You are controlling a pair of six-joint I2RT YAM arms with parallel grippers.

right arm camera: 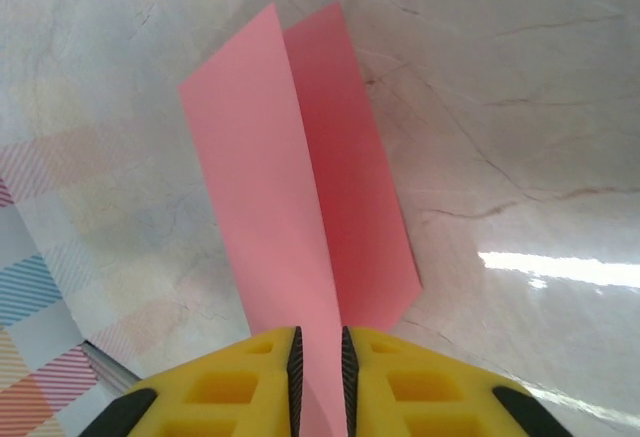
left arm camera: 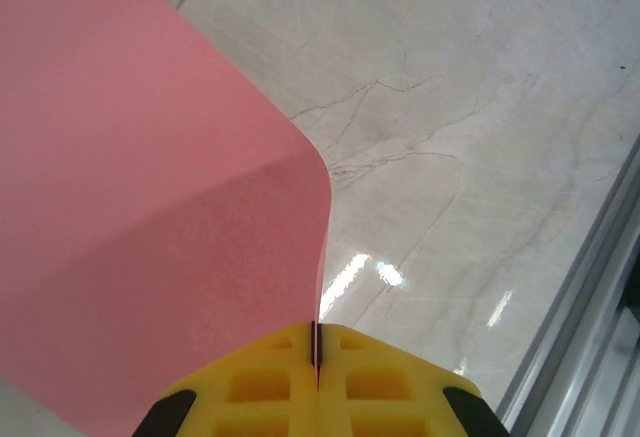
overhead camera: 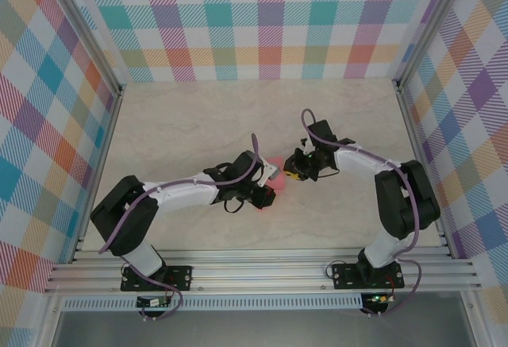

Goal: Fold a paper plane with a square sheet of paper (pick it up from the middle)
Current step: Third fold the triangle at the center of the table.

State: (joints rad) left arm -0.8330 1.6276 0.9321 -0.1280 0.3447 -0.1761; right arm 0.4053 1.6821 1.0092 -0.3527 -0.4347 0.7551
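The square sheet of paper [overhead camera: 275, 166] is salmon pink and hangs above the table's middle between my two grippers. In the left wrist view the sheet [left arm camera: 150, 207] spreads up and to the left as a wide curved face, and my left gripper [left arm camera: 316, 342] is shut on its lower edge. In the right wrist view the paper [right arm camera: 260, 187] shows as two long flaps meeting at a crease. The near flap's open edge runs into my right gripper [right arm camera: 320, 357], whose jaws stand a narrow gap apart around it. From above, the left gripper [overhead camera: 268, 196] and the right gripper [overhead camera: 287, 176] nearly touch.
The table [overhead camera: 198, 117] is pale marble-patterned, with checked walls on three sides. An aluminium rail [overhead camera: 262, 271] runs along the near edge, and another rail [left arm camera: 590, 307] lies to the left gripper's right.
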